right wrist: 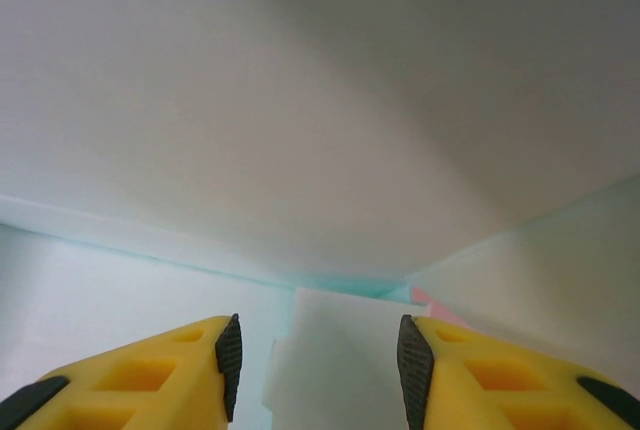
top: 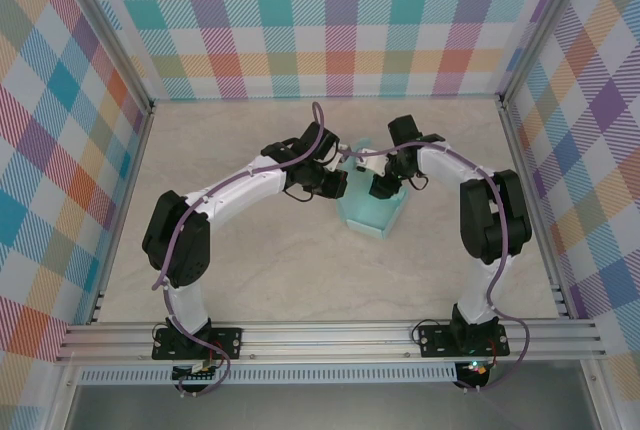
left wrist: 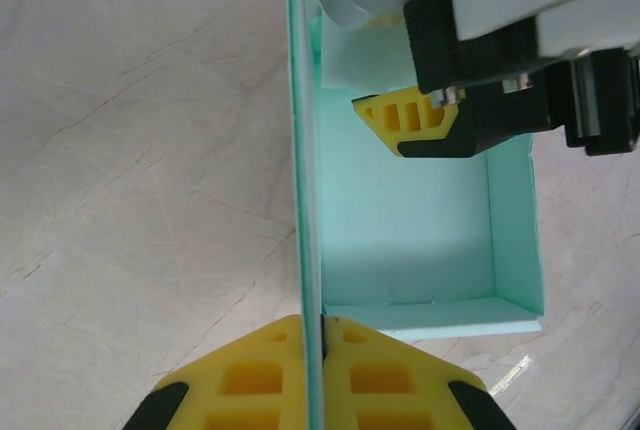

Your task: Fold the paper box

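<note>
Paper box (top: 372, 212), pale aqua card, sits partly folded near the middle of the table (top: 250, 270), between the two arms.

The left gripper (left wrist: 322, 325) is closed on one long side wall (left wrist: 304, 150) of the box. The thin card is seen edge-on, pinched between its yellow fingers and standing upright. This grip probably steadies the wall so it cannot fall outward while the other arm works.

The right gripper (right wrist: 318, 350) has its fingers apart and clamps nothing. It reaches down inside the box, with a pale flap (right wrist: 340, 350) lying in the gap between its fingers and the inner walls close in front of it. From the left wrist, one of its yellow fingertips (left wrist: 405, 118) shows just above the box floor at the far end. It seems placed to press or tuck that end flap down.

The opposite long wall and the near end wall already stand up, so the box looks well along, with the far end left to finish.

Around the box the marbled table is enclosed by plaid walls (top: 340, 20).
</note>
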{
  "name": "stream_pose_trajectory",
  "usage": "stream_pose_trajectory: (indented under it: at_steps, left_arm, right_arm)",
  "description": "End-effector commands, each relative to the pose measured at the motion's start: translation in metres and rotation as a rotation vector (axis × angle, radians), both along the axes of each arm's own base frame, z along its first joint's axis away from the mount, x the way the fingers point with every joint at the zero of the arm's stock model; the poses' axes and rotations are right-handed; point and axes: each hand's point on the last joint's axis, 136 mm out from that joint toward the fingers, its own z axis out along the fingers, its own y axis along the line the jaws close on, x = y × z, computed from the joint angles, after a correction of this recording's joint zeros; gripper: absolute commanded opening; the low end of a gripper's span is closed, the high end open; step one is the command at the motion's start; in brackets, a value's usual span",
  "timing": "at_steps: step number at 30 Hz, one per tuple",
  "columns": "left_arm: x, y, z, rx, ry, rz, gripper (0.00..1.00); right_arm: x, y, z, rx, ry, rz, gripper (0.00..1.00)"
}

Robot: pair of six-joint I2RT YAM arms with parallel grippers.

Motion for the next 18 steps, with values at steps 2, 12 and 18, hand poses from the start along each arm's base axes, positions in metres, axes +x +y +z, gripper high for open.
stream_pose_trajectory:
  at_steps: [2,12,18]
  left_arm:
    - [-0.010,-0.012,0.013,-0.021,-0.005,-0.068,0.00]
    - [-0.012,-0.015,0.010,-0.026,0.005,-0.069,0.00]
    - [-0.014,-0.018,0.013,-0.045,0.012,-0.073,0.00]
  right_arm:
    - [-0.001,0.012,0.017,0.091,0.042,-0.009,0.46]
    - [0.010,-0.019,-0.021,-0.083,-0.049,-0.058,0.39]
    - [0.017,-0.026,-0.040,-0.122,-0.087,-0.097,0.32]
